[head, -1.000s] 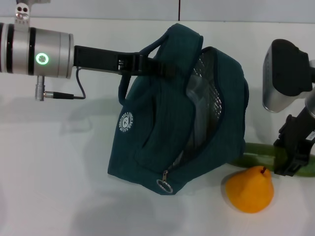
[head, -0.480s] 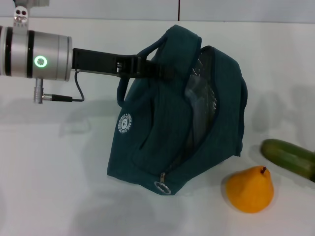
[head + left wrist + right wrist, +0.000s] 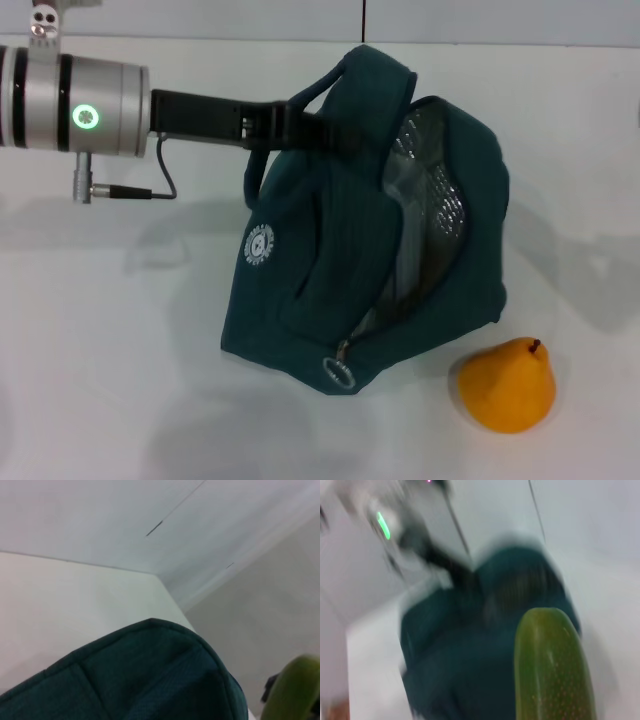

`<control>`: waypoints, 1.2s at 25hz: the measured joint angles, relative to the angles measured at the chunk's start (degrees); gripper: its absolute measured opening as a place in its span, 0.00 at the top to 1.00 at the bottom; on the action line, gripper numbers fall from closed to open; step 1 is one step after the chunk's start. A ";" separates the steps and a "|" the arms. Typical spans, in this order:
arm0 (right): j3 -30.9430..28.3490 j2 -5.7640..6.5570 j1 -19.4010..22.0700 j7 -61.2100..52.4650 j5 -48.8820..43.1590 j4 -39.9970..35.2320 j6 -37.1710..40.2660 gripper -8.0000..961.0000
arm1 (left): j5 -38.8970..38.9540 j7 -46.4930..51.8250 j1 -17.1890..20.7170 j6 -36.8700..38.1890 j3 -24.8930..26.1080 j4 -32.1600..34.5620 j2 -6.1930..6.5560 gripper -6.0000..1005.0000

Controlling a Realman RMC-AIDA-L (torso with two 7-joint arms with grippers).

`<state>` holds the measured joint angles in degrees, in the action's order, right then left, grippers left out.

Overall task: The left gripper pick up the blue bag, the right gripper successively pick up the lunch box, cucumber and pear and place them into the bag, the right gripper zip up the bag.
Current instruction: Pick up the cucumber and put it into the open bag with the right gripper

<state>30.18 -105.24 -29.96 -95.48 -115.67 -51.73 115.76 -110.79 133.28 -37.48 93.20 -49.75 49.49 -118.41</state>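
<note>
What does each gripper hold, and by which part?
The left gripper holds the blue bag by its upper flap. The cucumber is apparently held by the right; where cannot be told.

Left gripper (image 3: pixel 300 125): fingertips at the blue bag's upper flap, grip itself hidden.
Right gripper: nowhere in the head view; its own wrist view shows no fingers.
Cucumber (image 3: pixel 552 665): cut off at the picture's edge, far end unseen.
Bag interior: only foil lining (image 3: pixel 425 205) shows, contents hidden.
Right wrist view: bag smeared by blur.
</note>
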 joint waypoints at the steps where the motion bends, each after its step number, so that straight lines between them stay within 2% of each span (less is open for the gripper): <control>1: 0.00 0.00 0.00 0.00 0.00 0.00 0.00 0.31 | 1.57 0.67 -0.03 0.29 0.00 0.01 0.09 0.94; 2: -0.02 -0.03 0.55 1.70 3.38 1.80 -0.11 0.30 | 2.03 0.91 -0.03 0.38 -0.03 0.01 0.11 0.94; 4: -0.04 -0.84 1.24 5.08 8.71 4.58 -0.17 0.30 | 3.25 1.59 -0.03 0.58 -0.11 -0.01 0.16 0.94; 7: -0.12 -3.94 1.61 10.45 13.62 8.01 -0.60 0.29 | 5.13 1.84 0.04 0.65 -0.34 -0.01 0.04 0.94; 10: -0.20 -7.60 1.58 17.17 18.48 12.16 -2.10 0.29 | 6.12 1.71 0.25 0.71 -0.42 -0.06 -0.23 0.94; 12: 0.08 -9.56 1.24 22.07 22.04 15.83 -2.37 0.29 | 6.18 1.67 0.27 0.73 -0.43 -0.09 -0.42 0.94; 13: 0.32 -10.07 0.98 24.35 23.68 17.92 -2.37 0.28 | 6.20 1.67 0.30 0.74 -0.43 -0.09 -0.49 0.94; 15: 1.06 -10.47 0.04 29.21 27.02 24.12 -2.33 0.28 | 6.21 1.68 0.35 0.75 -0.44 -0.10 -0.64 0.94; 18: 1.72 -10.32 -1.94 35.94 30.01 33.87 -2.57 0.27 | 6.24 1.67 0.49 0.76 -0.44 -0.10 -0.76 0.94; 20: 1.91 -10.55 -2.78 39.10 30.05 37.71 -3.16 0.27 | 6.26 1.62 0.60 0.76 -0.39 -0.30 -0.78 0.94; 30: 4.63 -10.87 -5.39 43.60 29.74 49.69 -10.37 0.25 | 6.30 0.91 0.62 0.70 -0.08 -1.59 -0.41 0.94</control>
<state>34.81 -116.12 -35.35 -51.87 -85.93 -2.04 105.39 -104.49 134.20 -36.86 93.90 -49.82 47.90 -118.81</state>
